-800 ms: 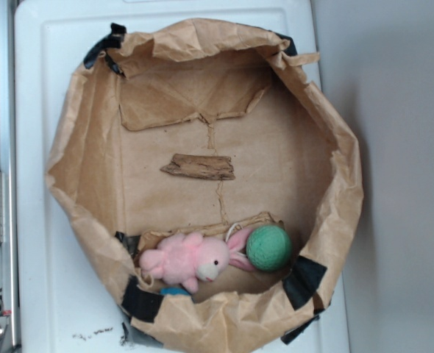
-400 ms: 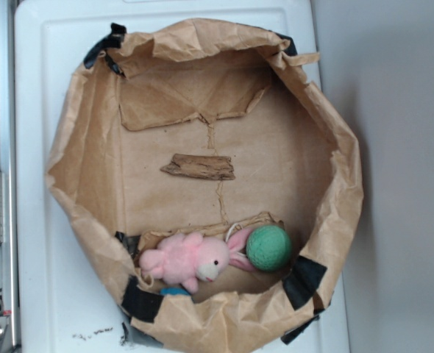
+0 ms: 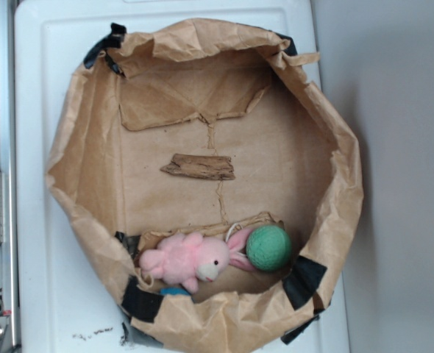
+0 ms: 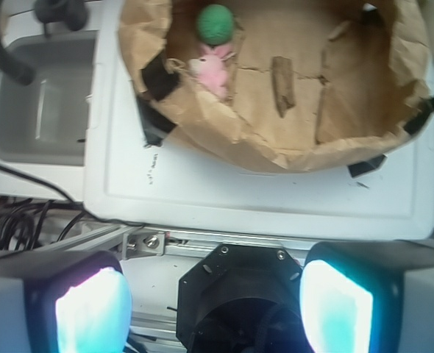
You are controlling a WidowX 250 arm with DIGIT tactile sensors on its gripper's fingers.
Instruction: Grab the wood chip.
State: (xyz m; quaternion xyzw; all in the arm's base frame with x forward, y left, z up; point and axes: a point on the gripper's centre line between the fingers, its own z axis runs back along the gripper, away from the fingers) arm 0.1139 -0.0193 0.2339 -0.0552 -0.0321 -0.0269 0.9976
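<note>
The wood chip is a flat, rough brown strip lying crosswise on the paper floor in the middle of the brown paper enclosure. The wrist view shows the wood chip far ahead, standing lengthwise beside a paper seam. My gripper is open, its two glowing pads wide apart with nothing between them. It hangs back over the robot base, well short of the white table's near edge. The gripper does not show in the exterior view.
A pink plush rabbit and a green ball lie at the enclosure's near wall. Torn paper flaps cover the far floor. Black tape holds the paper rim. A grey bin and cables lie left of the white table.
</note>
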